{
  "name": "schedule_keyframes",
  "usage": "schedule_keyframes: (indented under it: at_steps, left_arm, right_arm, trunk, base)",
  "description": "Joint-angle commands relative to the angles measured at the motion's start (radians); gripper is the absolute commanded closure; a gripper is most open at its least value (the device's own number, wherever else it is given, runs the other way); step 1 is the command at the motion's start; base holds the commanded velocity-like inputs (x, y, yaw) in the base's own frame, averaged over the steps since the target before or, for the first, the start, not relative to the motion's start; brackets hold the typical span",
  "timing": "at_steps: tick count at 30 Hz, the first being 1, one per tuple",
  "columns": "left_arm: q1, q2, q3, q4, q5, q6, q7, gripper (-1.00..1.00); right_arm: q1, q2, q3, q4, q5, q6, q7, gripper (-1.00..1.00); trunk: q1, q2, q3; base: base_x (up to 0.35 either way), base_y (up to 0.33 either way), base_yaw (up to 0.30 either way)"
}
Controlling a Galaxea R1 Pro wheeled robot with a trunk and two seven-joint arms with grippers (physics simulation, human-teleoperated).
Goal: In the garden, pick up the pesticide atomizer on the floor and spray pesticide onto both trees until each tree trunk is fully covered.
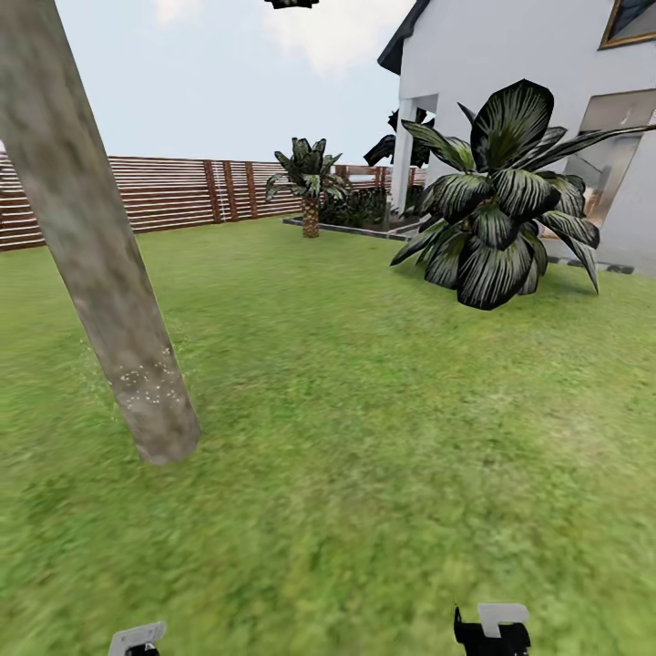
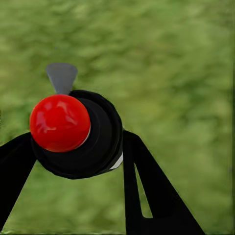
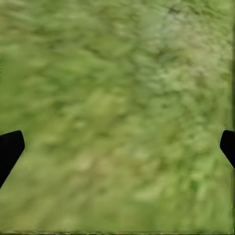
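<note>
Two black fingers [image 2: 147, 191] of left gripper [image 2: 73, 161] clamp pesticide atomizer [image 2: 85, 134], red cap, no readable label, right gripper [image 3: 117, 147] spread wide, open lawn [image 3: 117, 73] beyond fingertips, speckled tree trunk [image 1: 96, 264] ahead-left.

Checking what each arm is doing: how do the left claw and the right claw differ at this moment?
The left claw is shut on the sprayer, a black body with a red knob, held between its fingers; the right claw holds nothing. The left claw's fingers sit close against the sprayer, while the right claw's fingers stand wide apart at the picture's edges. Both are black and hang over the lawn.
</note>
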Motion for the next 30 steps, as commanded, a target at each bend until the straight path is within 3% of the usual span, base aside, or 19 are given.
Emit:
schedule_keyframes:
  at_steps: [1,21,30]
  left_arm:
    - [0.003,0.000,0.000,-0.001,0.003,0.000,0.000,1.00]
    - [0.014,0.004,0.000,-0.002,0.009,-0.002,0.000,1.00]
    - [0.015,0.007,-0.001,-0.002,0.040,-0.003,0.000,1.00]
  right_arm:
    - [0.000,-0.001,0.000,0.000,0.000,0.000,0.000,-1.00]
    - [0.000,0.002,0.001,0.000,-0.001,0.000,0.000,-1.00]
    - [0.000,0.001,0.000,-0.001,-0.001,0.000,0.000,-1.00]
  trunk:
    - [0.000,0.000,0.000]
    - [0.000,0.000,0.002]
    - [0.000,0.000,0.002]
  base:
    - [-0.308,-0.150,0.102]
    - [-0.303,-0.189,0.231]
    - [-0.295,-0.199,0.259]
